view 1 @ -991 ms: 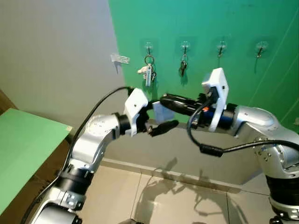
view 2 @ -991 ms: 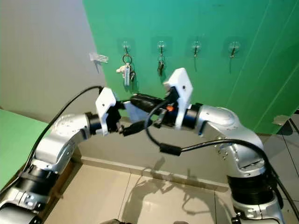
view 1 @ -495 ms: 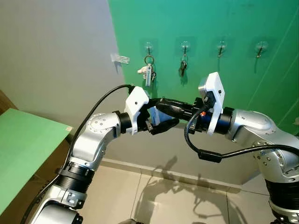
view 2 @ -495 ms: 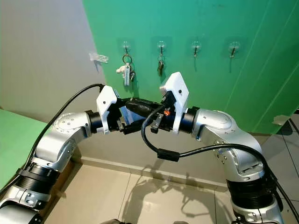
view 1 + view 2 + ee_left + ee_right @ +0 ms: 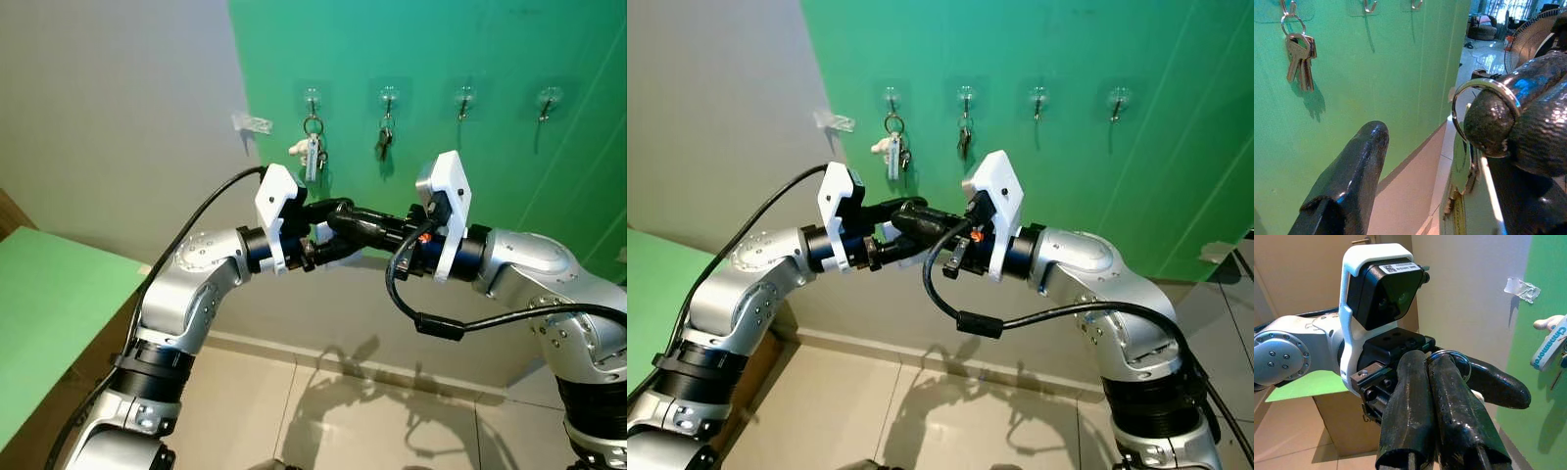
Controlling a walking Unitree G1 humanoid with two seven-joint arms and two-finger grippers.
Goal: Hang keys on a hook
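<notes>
My right gripper (image 5: 335, 217) reaches leftward in front of the green wall (image 5: 490, 49) and is shut on a key ring (image 5: 1458, 98). Keys and a pale blue tag (image 5: 1469, 205) hang under that ring. My left gripper (image 5: 343, 225) comes in from the left and is open, one finger above and one below the right fingertips and the tag. Four hooks line the wall above. The first hook (image 5: 312, 96) holds keys with a white tag (image 5: 310, 149), the second hook (image 5: 388, 95) holds dark keys (image 5: 383, 139). The third hook (image 5: 463, 96) and the fourth hook (image 5: 549, 96) are bare.
Clear tape sticks where the grey wall meets the green one. A green-topped surface (image 5: 39, 313) stands at my lower left. Below the arms is tiled floor (image 5: 323, 421). A black cable (image 5: 441, 323) loops under my right forearm.
My right gripper moved only a little left with the keys, then held still. My left gripper rose and turned, so its fingers now straddle the right fingertips and the tag.
</notes>
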